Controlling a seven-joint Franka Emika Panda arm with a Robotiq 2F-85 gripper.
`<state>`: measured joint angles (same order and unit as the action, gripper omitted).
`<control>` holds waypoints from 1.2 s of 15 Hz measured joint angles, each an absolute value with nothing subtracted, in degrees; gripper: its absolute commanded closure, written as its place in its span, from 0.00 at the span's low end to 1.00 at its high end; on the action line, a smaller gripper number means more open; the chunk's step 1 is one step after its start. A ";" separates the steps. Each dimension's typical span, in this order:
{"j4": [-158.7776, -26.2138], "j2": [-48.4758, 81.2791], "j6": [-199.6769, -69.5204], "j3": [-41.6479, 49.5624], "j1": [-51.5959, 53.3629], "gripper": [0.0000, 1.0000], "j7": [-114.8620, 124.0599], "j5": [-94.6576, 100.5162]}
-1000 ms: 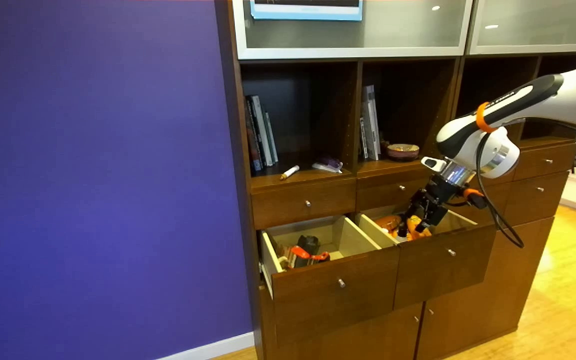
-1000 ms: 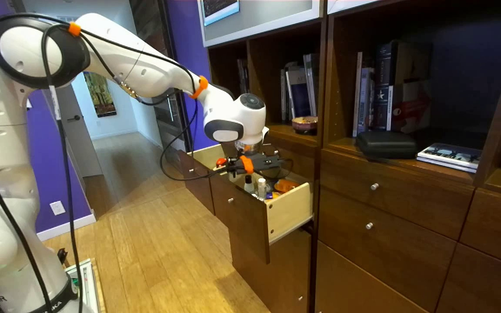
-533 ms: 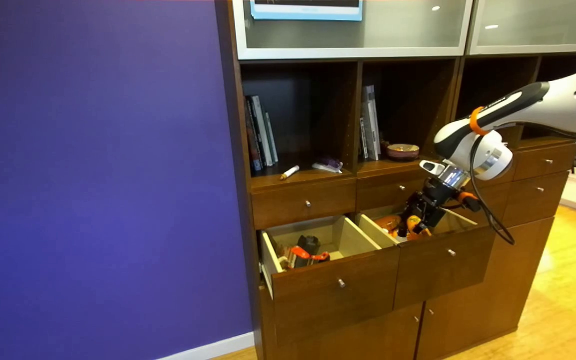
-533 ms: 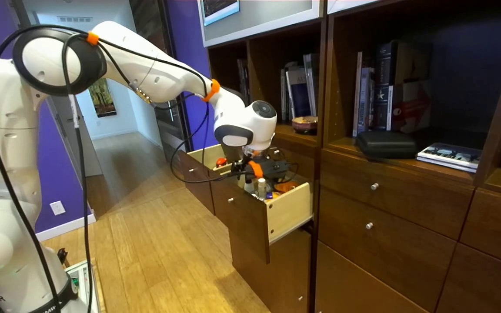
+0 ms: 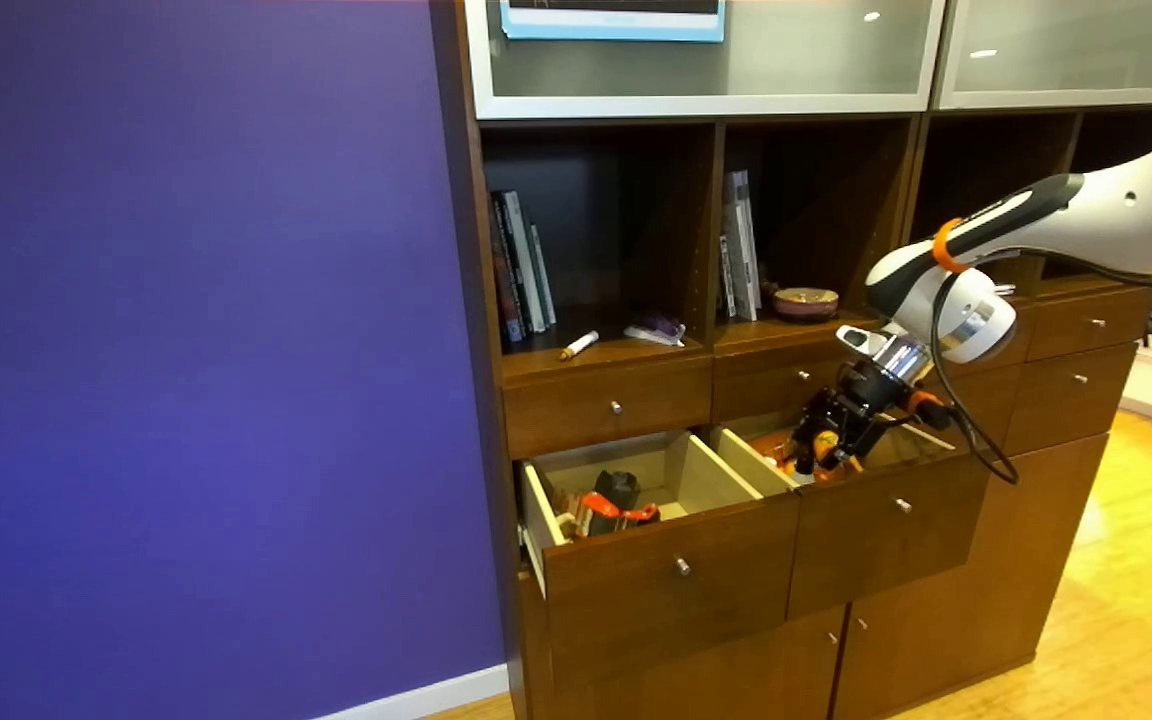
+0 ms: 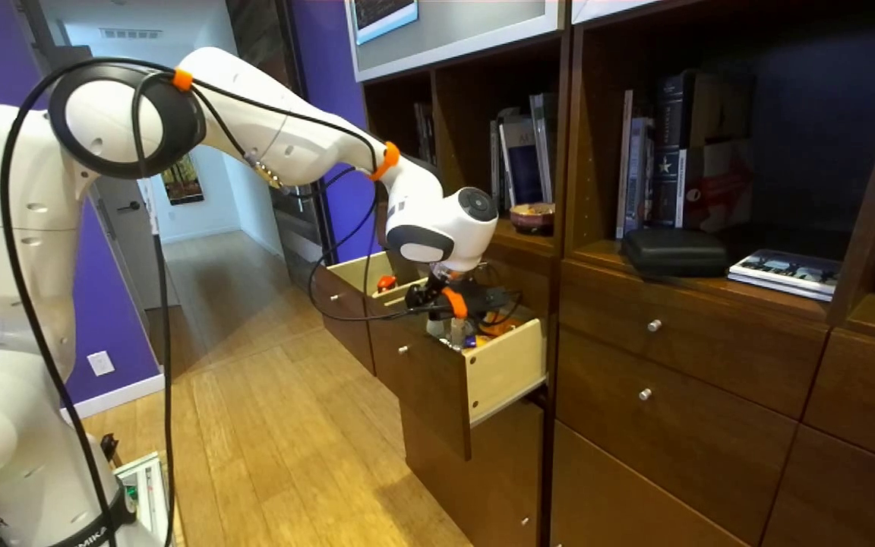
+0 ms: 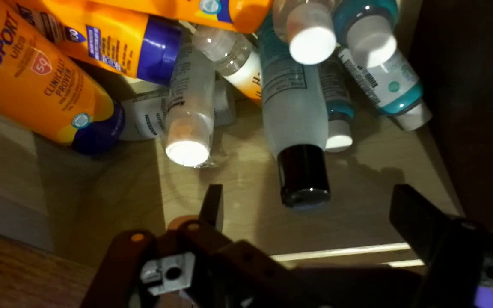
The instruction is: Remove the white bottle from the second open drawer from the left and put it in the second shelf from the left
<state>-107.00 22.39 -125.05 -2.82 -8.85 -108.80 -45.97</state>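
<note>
Toward the rear edge of the second open drawer (image 7: 238, 184), can read "SPORT ultra," "50" and "CLINICALLY PROVEN" on an orange bottle (image 7: 54, 90) and "100" on a blue-capped orange tube (image 7: 114, 42). Can partly make out "KESSON" on a pale bottle (image 7: 144, 113) beneath. Nearer the front edge, can see the white bottle (image 7: 295, 115), with blurred print and black cap (image 7: 304, 175) framed in the wrist view between the spread fingers (image 7: 213, 203) of the gripper (image 7: 308, 214), apart from both.

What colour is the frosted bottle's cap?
The cap is black, showing best in the wrist view.
</note>
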 measured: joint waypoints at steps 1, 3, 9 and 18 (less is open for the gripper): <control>-106.88 22.65 -124.80 -2.82 -8.91 0.00 -108.89 -45.97; -106.55 23.20 -124.27 -2.82 -8.95 0.08 -109.14 -45.97; -106.13 23.81 -123.03 -2.82 -9.23 0.64 -109.97 -45.98; -106.08 23.81 -122.81 -2.85 -9.34 0.92 -110.12 -45.98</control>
<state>-106.08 23.81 -122.81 -2.85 -9.34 -110.12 -45.98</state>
